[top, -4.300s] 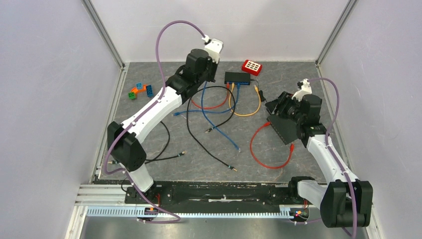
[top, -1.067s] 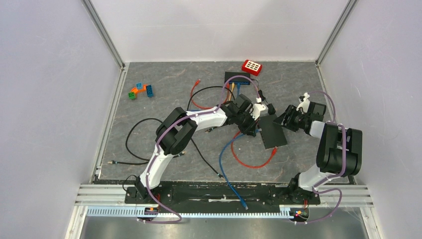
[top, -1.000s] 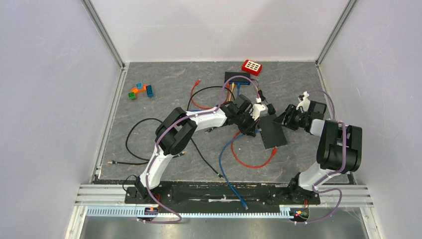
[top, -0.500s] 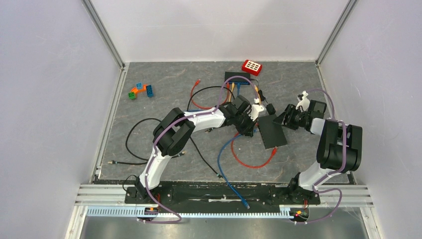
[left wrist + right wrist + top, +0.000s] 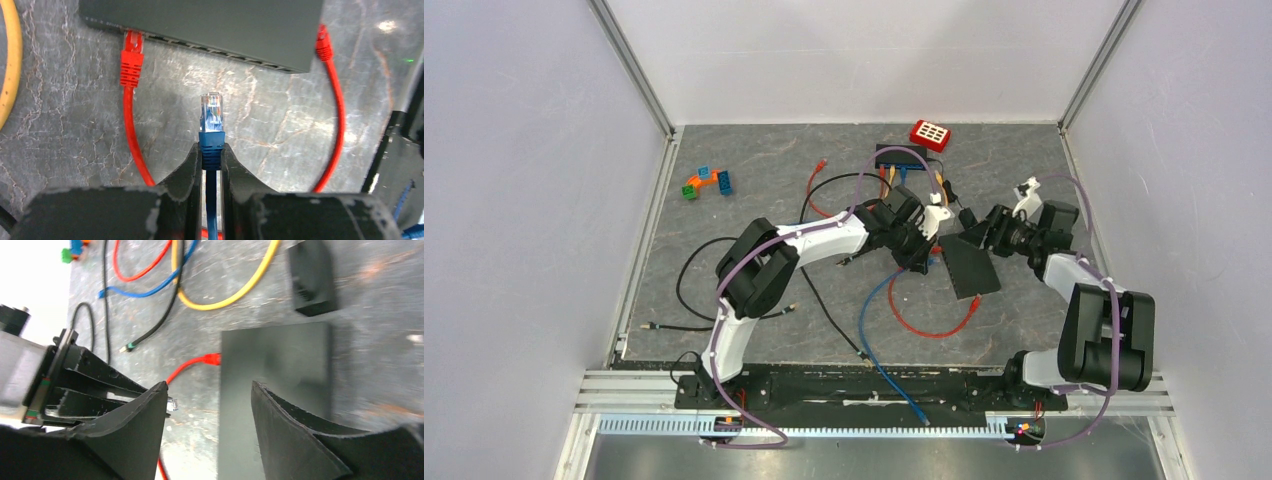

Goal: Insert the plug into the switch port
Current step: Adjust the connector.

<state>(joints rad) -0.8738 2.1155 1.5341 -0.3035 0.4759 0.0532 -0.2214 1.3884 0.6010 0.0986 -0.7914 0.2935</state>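
Here the plug [image 5: 211, 114] is pinched in the left gripper [image 5: 211, 152], tip aimed at the switch [image 5: 200, 25] at twelve o'clock for insertion, while the right gripper [image 5: 208, 386] is spread open.

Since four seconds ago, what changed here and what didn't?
The left hand swung from the back toward the middle and now grips the blue network cable behind its clear plug, facing the flat black switch. The right hand is still open near that switch. The red keypad box and coloured toy bricks stayed put.
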